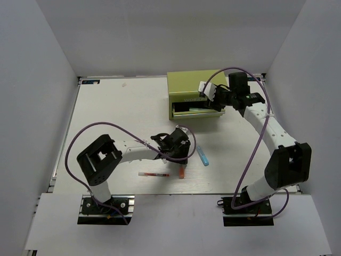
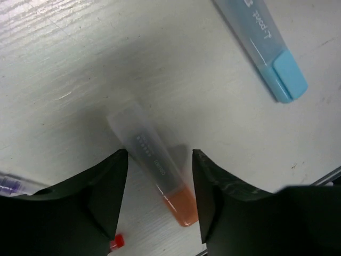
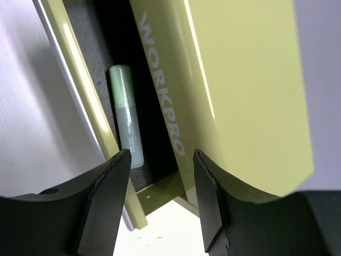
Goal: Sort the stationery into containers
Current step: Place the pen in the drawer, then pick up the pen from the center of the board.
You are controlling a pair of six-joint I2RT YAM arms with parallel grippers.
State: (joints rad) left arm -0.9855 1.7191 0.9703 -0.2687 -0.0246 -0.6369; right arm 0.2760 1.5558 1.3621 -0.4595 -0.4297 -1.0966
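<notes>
The orange marker (image 2: 154, 165) lies on the white table, between the fingers of my left gripper (image 2: 160, 202), which is open and straddles it without touching. The marker also shows in the top view (image 1: 182, 173). The blue marker (image 2: 261, 42) lies just beyond it. The red-white pen (image 1: 153, 174) lies to the left. The olive-green cabinet (image 1: 192, 82) stands at the back with one drawer (image 3: 80, 80) pulled out. The mint green marker (image 3: 127, 122) lies inside it. My right gripper (image 3: 160, 202) is open and empty over the drawer's right end. No dark-and-white pens show clearly.
White walls enclose the table on three sides. The table's near edge (image 1: 176, 193) runs just below the pen and the orange marker. The right arm's purple cable (image 1: 256, 144) loops over the table's right side.
</notes>
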